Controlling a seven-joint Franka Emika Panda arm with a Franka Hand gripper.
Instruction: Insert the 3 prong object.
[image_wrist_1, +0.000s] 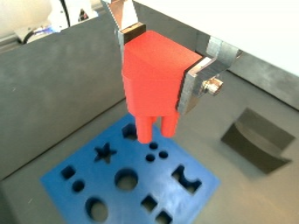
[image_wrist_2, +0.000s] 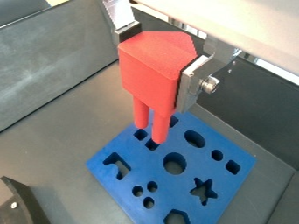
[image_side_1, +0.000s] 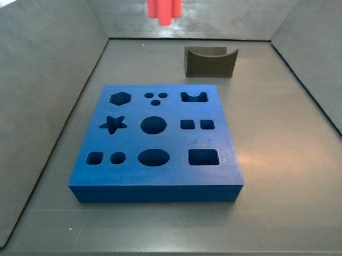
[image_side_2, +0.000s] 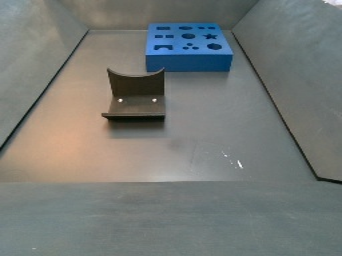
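My gripper (image_wrist_1: 160, 61) is shut on the 3 prong object (image_wrist_1: 152, 83), a bright red blocky piece with thin prongs pointing down. It shows the same way in both wrist views (image_wrist_2: 160, 57). The silver fingers (image_wrist_2: 193, 80) clamp the body on two sides. The prongs hang in the air above the blue board (image_wrist_1: 158, 182) with shaped holes, clear of it. In a side view only the red prongs (image_side_1: 164, 10) show, at the top edge, high above the board (image_side_1: 174, 142). The board's three small round holes (image_side_1: 154, 97) are open.
A dark grey U-shaped block (image_side_1: 210, 60) stands on the floor beyond the board; it also shows in a side view (image_side_2: 134, 95) and in a wrist view (image_wrist_1: 260, 137). Grey walls enclose the floor on all sides.
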